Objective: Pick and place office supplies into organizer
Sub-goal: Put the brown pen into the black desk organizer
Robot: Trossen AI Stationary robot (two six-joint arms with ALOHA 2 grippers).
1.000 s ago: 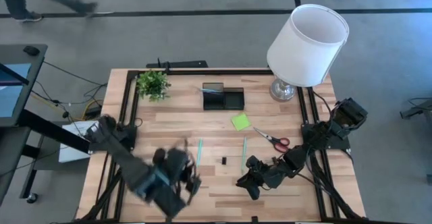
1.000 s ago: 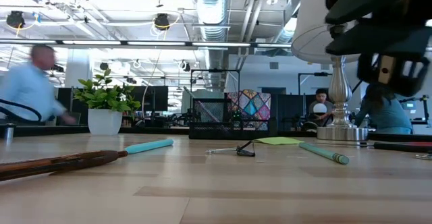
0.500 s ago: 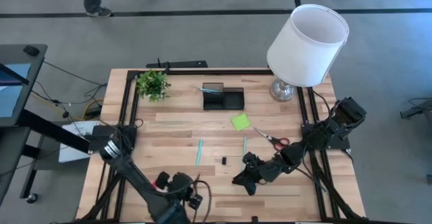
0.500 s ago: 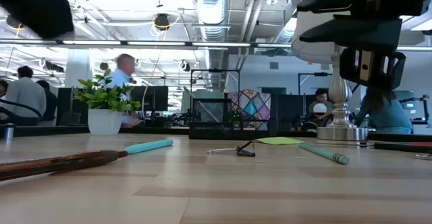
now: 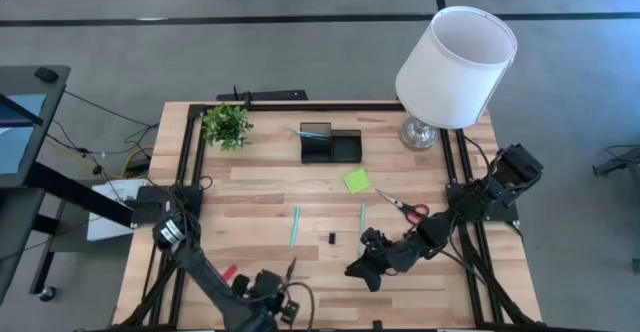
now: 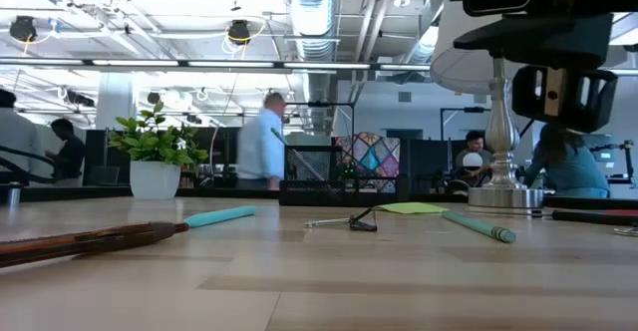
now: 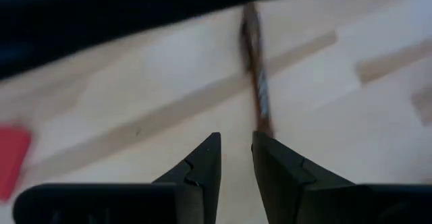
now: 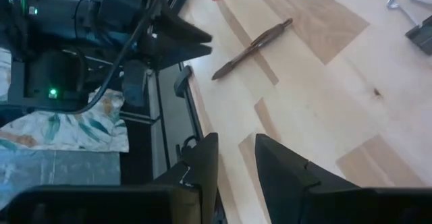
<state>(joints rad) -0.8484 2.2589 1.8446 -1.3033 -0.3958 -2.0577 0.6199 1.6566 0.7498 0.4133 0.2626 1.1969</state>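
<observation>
Left claw (image 5: 283,297) sits low at the near worktop (image 5: 250,197) edge, fingers (image 7: 202,166) narrowly apart, holding nothing; the pencil (image 7: 255,82) lies on the wood just ahead of its tips, running away from them. Eraser (image 5: 228,271) lies near, just left of the pencil. Right claw (image 5: 362,272) hovers over the near-right area, fingers (image 8: 202,163) narrowly apart, empty. Beyond both: black clip (image 5: 331,238) mid-worktop, teal pen (image 5: 295,225) to its left, green pen (image 5: 362,226) to its right, both lying flat. Scissors (image 5: 405,206) lie right of the green pen. Sticky pad (image 5: 356,180) sits between pens and organizer (image 5: 330,144). Organizer stands at the far edge centre, one pen leaning in its tall left compartment. Plant (image 5: 227,124) far left, lamp (image 5: 455,60) far right. A person (image 6: 264,144) is in the room behind.
</observation>
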